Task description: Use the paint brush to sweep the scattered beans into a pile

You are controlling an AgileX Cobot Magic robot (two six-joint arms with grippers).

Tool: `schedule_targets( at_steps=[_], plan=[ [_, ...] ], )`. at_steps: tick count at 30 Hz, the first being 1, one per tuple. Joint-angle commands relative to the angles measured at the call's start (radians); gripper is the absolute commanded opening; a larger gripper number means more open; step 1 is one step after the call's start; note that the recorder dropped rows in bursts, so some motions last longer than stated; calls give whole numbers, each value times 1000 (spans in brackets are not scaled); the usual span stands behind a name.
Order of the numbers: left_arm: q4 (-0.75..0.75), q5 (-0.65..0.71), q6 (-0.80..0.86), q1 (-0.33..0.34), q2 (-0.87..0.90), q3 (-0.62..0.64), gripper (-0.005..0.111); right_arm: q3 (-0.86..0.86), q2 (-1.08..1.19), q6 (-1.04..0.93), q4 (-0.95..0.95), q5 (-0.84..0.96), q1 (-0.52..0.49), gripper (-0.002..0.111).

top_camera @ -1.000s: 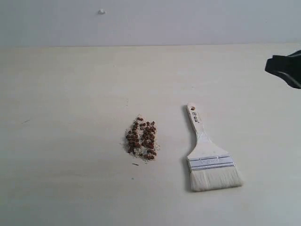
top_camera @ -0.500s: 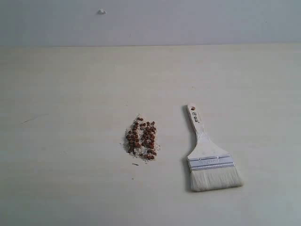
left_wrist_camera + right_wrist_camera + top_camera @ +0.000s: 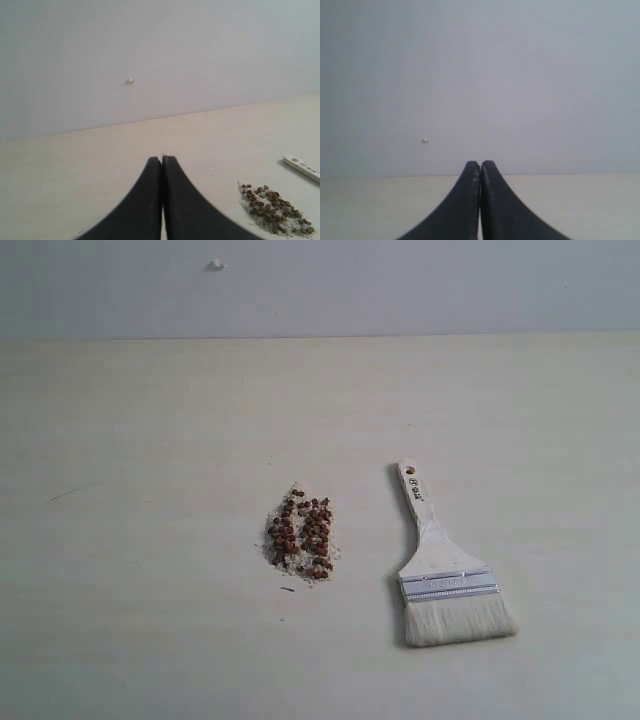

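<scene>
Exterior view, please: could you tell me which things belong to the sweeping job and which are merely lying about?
Job in hand:
beans, heaped together
paint brush, lying flat beside them, not held

Lying about:
whitish crumbs among the beans
white speck on the wall

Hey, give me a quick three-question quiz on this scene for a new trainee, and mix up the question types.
1. True or false: the brush lies flat on the table, with no end effector on it.
2. In the exterior view, the pile lies: A) left of the brush, B) right of the brush, C) on its bristles.
3. Fill in: the left end effector and the right end effector are both ____ (open or shut).
Key: 1 true; 2 A; 3 shut.
</scene>
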Motion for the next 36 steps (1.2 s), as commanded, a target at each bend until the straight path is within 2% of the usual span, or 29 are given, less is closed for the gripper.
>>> schedule_targets(
  at_steps=[1,11,13,14,15,20,23,25,29,36],
  plan=[
    [4,2,4,-5,-6,3,0,4,-5,-1,6,-46,-4,0],
    [4,2,4,-5,-6,3,0,4,-5,-7,6,-139,-4,0],
    [4,2,4,-5,-6,3,0,4,-5,9,-98,-162,-4,0],
    [4,2,4,-5,-6,3,0,4,-5,55,-194,-167,-4,0],
    [4,2,4,-5,-6,3,0,4,-10,323,-534,-196,-4,0],
    [4,2,4,-5,-6,3,0,6,-56,1283,-1481,-207,-4,0],
    [4,2,4,-5,-6,3,0,6,-90,1600,-1834,-186,-4,0],
    [4,2,4,-5,-6,3,0,6,-131,1649,-1901,-144,-4,0],
    [4,2,4,-5,-6,3,0,18,-191,1649,-1894,-81,-4,0],
    [4,2,4,-5,-6,3,0,172,-222,1648,-1879,-85,-4,0]
  ],
)
